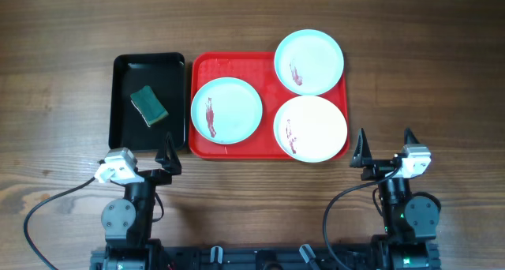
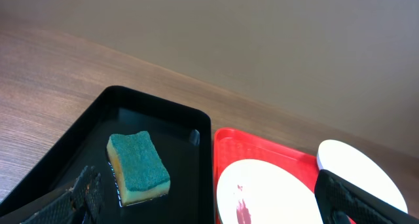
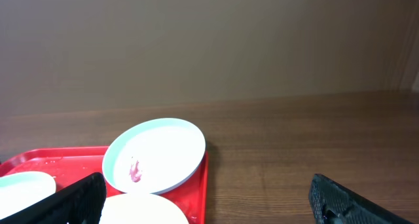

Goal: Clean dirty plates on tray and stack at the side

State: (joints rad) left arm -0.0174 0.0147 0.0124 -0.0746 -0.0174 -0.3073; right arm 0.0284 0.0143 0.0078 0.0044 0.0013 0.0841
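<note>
Ahead of the left fingers [image 1: 169, 159], inside the black tray [image 1: 125, 132], a green sponge [image 1: 149, 105] is recorded lying flat, its long axis running diagonally from far-left to near-right as seen from overhead. Just to the right of the black tray, the red tray [image 1: 207, 148] is set on the desk [image 1: 63, 65]. Three plates are carried in it, each marked with a reddish-brown smear: one aqua plate [image 1: 226, 110] at the left, a second aqua plate [image 1: 308, 61] at the far right overhanging the rim, and a white plate [image 1: 311, 128] at the near right. Both the left fingers and the right fingers [image 1: 361, 153] are spread wide, with nothing held. The right fingers are stationed off the red tray's near-right corner, close to the white plate. No plate is yet stacked at the side. The sponge is judged nearer the left arm and the white plate nearer the right. A wrist turn is judged necessary for a grasp across the sponge's short axis.
</note>
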